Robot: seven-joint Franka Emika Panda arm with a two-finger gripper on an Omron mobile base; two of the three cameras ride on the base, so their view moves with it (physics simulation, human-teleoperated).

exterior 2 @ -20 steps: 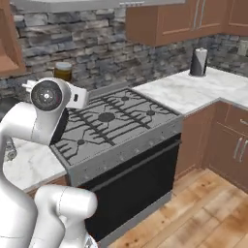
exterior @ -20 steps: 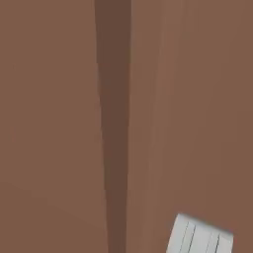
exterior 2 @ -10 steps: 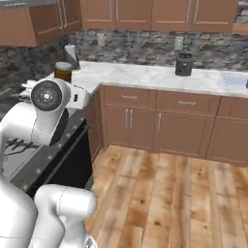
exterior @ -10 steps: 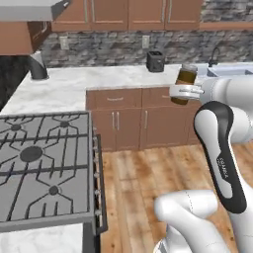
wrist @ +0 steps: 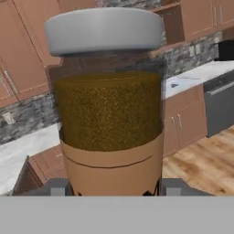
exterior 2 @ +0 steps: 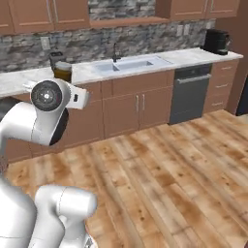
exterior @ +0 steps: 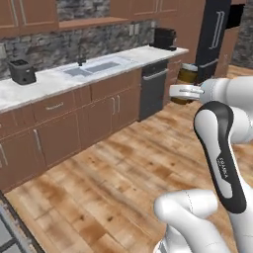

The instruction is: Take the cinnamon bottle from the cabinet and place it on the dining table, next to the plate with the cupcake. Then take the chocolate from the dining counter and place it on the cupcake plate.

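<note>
The two-finger gripper [exterior: 184, 91] is clamped on the small brown cylindrical cinnamon bottle [wrist: 109, 109] with its pale grey cap, upright between the jaws. Beyond it run a white marble counter [exterior 2: 145, 60] with a steel sink [exterior 2: 127, 64] and reddish-brown wooden cabinets [exterior 2: 140, 104]; wood-plank floor [exterior 2: 164, 169] lies below.

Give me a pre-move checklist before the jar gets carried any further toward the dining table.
1. Cinnamon bottle seated in the pincer: ok, it stands between the finger tips.
2. Bottle upright: ok, in the hand view and the left base view.
3. Cap on: ok, pale grey cap sits level on top.
4. Floor ahead free of obstacles: ok, bare wood planks in both base views.
5. Arm clear of the counter and dishwasher: ok, a gap shows in the left base view.
6. Drop spot next to the cupcake plate: cannot tell.
</note>
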